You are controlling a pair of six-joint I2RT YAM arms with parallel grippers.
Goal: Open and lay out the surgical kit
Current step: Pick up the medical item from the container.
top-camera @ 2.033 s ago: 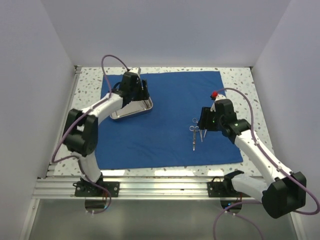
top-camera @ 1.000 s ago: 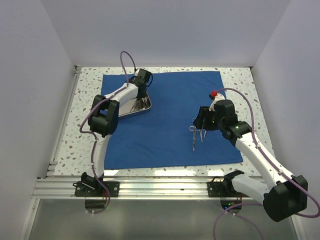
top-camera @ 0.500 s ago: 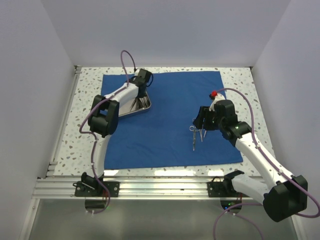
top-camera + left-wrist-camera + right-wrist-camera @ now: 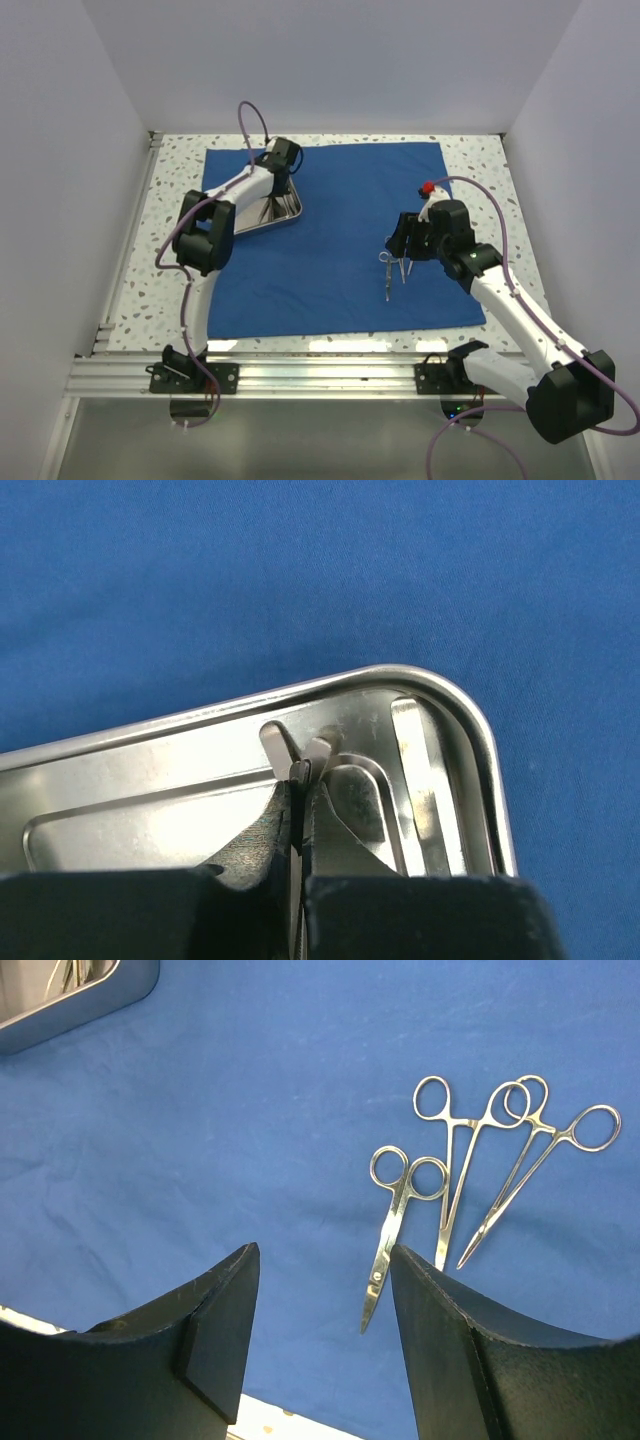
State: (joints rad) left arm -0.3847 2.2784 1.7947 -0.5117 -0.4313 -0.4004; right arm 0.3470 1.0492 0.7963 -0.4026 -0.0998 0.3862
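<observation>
The royal-blue cloth (image 4: pixel 330 280) lies spread flat on the table. The steel tray (image 4: pixel 290 213) stands on its far left part. My left gripper (image 4: pixel 276 186) reaches down into the tray. In the left wrist view the left gripper (image 4: pixel 302 770) is shut on slim silver tweezers (image 4: pixel 322 746) near the tray's rounded corner (image 4: pixel 445 687). Scissors (image 4: pixel 398 1215) and two ring-handled forceps (image 4: pixel 458 1155) (image 4: pixel 545 1150) lie side by side on the cloth (image 4: pixel 200 1120). My right gripper (image 4: pixel 322 1252) hovers open over their handle ends, holding nothing; in the top view the right gripper (image 4: pixel 401 250) is above the instruments (image 4: pixel 391 275).
Speckled tabletop (image 4: pixel 175 200) borders the cloth on all sides. White walls enclose the left, back and right. A metal rail (image 4: pixel 300 372) runs along the near edge by the arm bases. The tray's end (image 4: pixel 90 1005) shows at the upper left of the right wrist view.
My left arm swung in over the tray's far end and its jaws closed on the tweezers inside. The right arm and the laid-out instruments have not moved.
</observation>
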